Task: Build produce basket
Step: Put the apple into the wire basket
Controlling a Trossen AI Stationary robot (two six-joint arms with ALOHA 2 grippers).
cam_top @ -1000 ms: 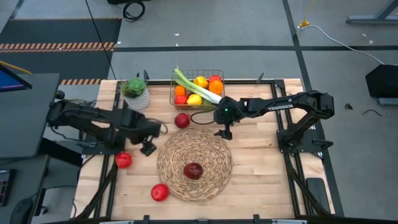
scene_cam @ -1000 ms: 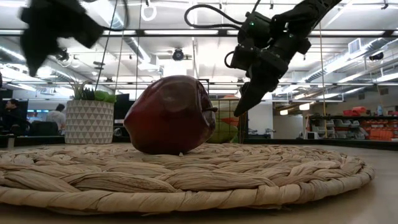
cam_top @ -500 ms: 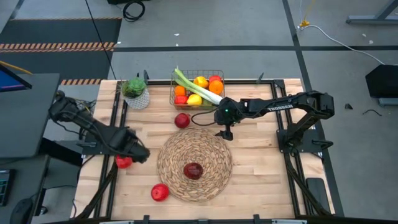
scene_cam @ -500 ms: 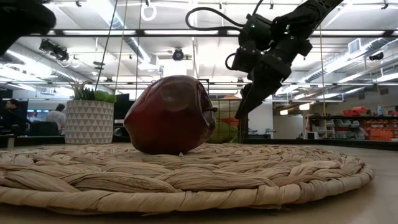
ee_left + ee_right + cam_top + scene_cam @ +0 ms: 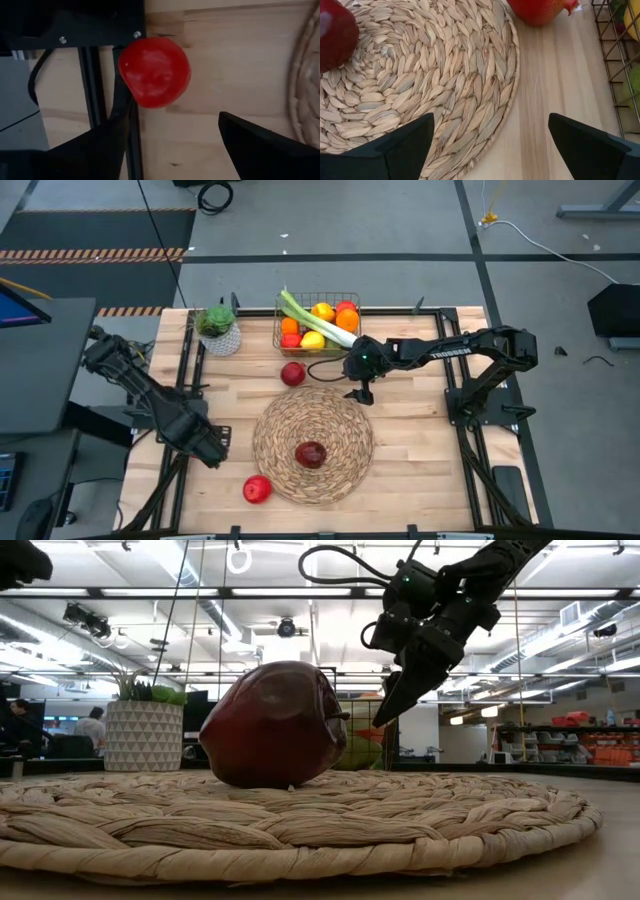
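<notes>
The wire basket (image 5: 318, 323) stands at the table's far edge and holds a leek (image 5: 312, 315), lemons and oranges. My left gripper (image 5: 207, 445) is open at the table's left, over a red apple (image 5: 155, 72). That apple lies on the wood ahead of the fingertips and is hidden in the high view. My right gripper (image 5: 360, 392) is open and empty above the far right rim of the straw mat (image 5: 312, 442). A dark red apple (image 5: 310, 453) rests on the mat. A red pomegranate (image 5: 293, 373) lies between mat and basket, and one more (image 5: 257, 489) apple lies near the front edge.
A white pot with a green plant (image 5: 218, 330) stands left of the basket. The black frame rail (image 5: 122, 125) runs along the table's left edge, right beside the apple under my left gripper. Bare wood lies to the right of the mat (image 5: 420, 440).
My left gripper has swung from beside the mat's left rim toward the table's near left, over the red apple there, which it now covers in the high view. The apples have not moved.
</notes>
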